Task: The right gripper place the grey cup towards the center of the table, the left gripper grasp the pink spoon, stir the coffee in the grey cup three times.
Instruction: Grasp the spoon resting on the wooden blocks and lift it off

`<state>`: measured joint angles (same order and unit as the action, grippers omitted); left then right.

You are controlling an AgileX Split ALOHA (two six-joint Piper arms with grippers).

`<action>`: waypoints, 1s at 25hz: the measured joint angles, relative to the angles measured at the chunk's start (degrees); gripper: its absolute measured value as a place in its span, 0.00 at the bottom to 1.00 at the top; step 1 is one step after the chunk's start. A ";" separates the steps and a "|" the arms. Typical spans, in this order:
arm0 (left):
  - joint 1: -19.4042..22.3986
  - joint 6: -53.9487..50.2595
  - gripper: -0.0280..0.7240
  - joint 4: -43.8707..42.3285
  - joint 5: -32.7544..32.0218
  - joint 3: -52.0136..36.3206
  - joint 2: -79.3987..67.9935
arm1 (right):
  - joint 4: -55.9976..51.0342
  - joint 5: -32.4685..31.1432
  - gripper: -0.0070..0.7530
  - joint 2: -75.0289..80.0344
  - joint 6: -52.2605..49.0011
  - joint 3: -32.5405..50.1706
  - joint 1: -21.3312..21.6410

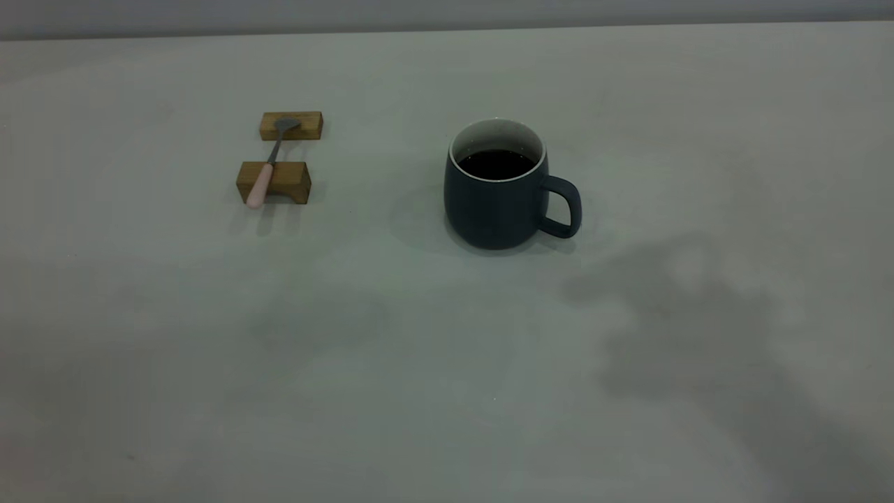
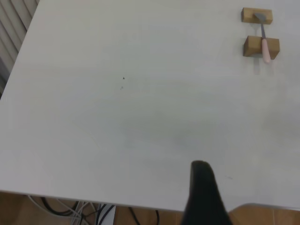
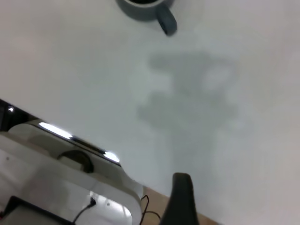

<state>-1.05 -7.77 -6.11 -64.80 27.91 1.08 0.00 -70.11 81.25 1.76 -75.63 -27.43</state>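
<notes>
Grey cup (image 1: 497, 192): upright on the desk (image 1: 447, 363), roughly mid-desk, handle toward the right arm's side. Nothing holds it.
Coffee (image 1: 497, 164): dark, flat surface, sits below the rim, no spoon in it.
Pink spoon (image 1: 269, 164): lies across two wooden blocks (image 1: 274, 181), bowl on the far block, pink handle overhanging the near one. Well apart from the cup, on the left arm's side.
Left gripper (image 2: 204, 197): only one dark finger shows at the wrist view's edge, near the desk's edge, spoon far ahead of it. Open or closed: cannot tell. Holds nothing I can see.
Right gripper (image 3: 180, 201): same story, one dark finger in its wrist view, cup far ahead. State: cannot tell. Only its shadow reaches the exterior view.
Progress: cup looks already about centred, so placing may be done or barely needed; can't say which.
Left to do: grasp spoon, all three stirs.
Judgement: early, main work not yet begun.
</notes>
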 joint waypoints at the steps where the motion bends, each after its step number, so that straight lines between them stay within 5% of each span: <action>1: 0.00 0.00 0.81 0.00 0.00 0.00 0.00 | 0.00 0.00 0.95 -2.14 -0.05 2.17 0.00; 10: 0.00 0.00 0.81 0.00 0.00 0.00 0.00 | -0.63 0.72 0.92 -33.65 0.27 29.66 1.10; 16: 0.00 0.00 0.81 0.00 0.00 0.00 0.00 | -2.90 5.04 0.86 -60.47 0.54 43.88 11.21; 25: 0.00 0.00 0.81 -0.06 0.00 0.00 0.00 | -2.98 5.73 0.82 -75.94 2.91 47.68 25.88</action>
<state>-1.05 -7.77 -6.16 -64.80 27.91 1.08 -2.98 -64.38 5.32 4.66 -27.95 -1.55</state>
